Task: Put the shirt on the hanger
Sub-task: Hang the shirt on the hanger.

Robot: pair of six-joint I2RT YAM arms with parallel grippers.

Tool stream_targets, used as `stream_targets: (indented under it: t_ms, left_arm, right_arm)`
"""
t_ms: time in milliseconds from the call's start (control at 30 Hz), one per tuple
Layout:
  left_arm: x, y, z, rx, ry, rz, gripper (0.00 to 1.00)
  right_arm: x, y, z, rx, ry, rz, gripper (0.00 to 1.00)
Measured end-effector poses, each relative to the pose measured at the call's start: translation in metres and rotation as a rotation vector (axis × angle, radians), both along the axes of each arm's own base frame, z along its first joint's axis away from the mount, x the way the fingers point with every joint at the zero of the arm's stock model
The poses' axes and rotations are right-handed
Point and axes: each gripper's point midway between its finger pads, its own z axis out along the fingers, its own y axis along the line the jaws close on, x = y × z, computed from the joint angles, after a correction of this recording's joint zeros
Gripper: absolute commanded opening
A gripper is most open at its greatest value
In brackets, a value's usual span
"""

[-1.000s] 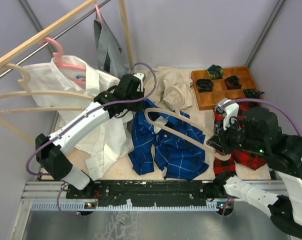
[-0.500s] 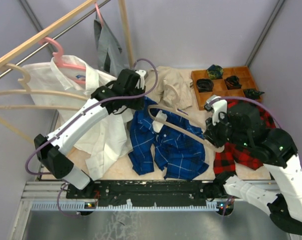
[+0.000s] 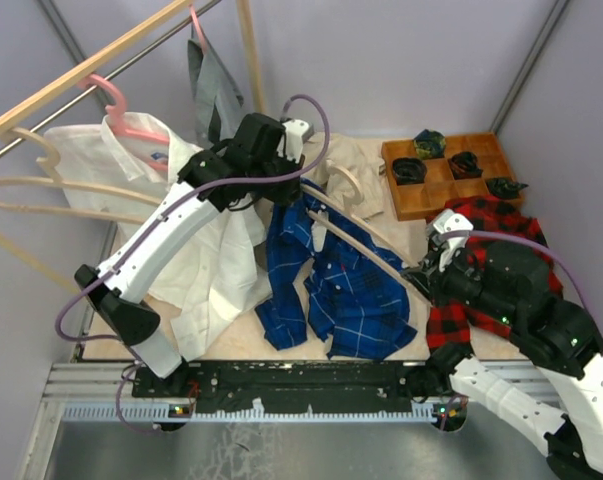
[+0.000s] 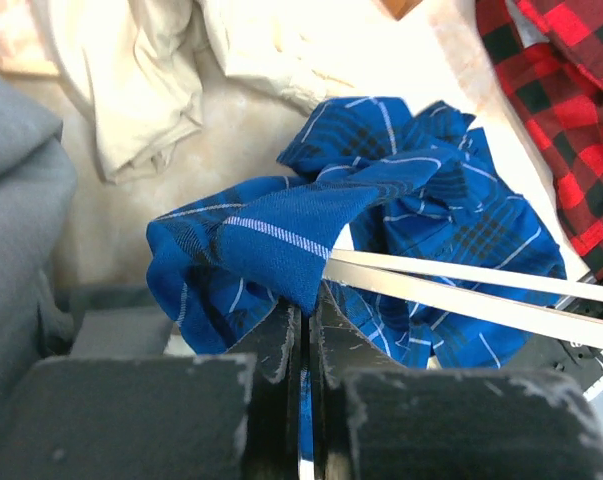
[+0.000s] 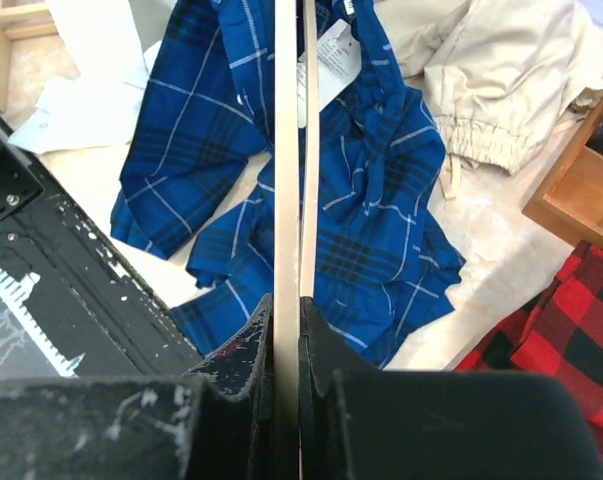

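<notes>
The royal-blue checked shirt lies crumpled mid-table, its top edge lifted. My left gripper is shut on a fold of the shirt and holds it up above the table. The pale beige hanger slants from the lifted fold down to my right gripper, which is shut on one end of the hanger. In the left wrist view the hanger arms run right, just under the held fold. In the right wrist view the shirt spreads below the hanger.
A white shirt on a pink hanger hangs at left from a metal rod. Beige trousers lie behind the blue shirt. A red-and-black plaid shirt lies at right, a wooden tray behind it.
My left gripper has risen and moved right, pulling the shirt's top edge up. My right gripper has swung the hanger, so that it now slants up towards the lifted fold.
</notes>
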Motion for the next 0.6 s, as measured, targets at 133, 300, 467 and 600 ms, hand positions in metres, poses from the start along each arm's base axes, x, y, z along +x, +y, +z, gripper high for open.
stream_targets:
  t_ms: [133, 300, 467, 600]
  left_arm:
    - [0.010, -0.013, 0.021, -0.009, -0.042, -0.050, 0.00]
    - [0.030, -0.041, 0.062, -0.074, -0.143, -0.123, 0.00]
    - [0.035, -0.049, 0.083, -0.097, -0.217, -0.175, 0.00]
    - [0.032, -0.046, 0.064, -0.052, -0.196, -0.198, 0.00]
  right_arm:
    - [0.002, -0.004, 0.007, 0.028, -0.017, -0.035, 0.00]
    - [0.005, -0.010, 0.023, 0.113, -0.049, -0.112, 0.00]
    - [0.014, -0.007, 0.023, 0.205, -0.061, -0.166, 0.00]
    - [0.024, 0.005, 0.012, 0.208, -0.031, -0.163, 0.00]
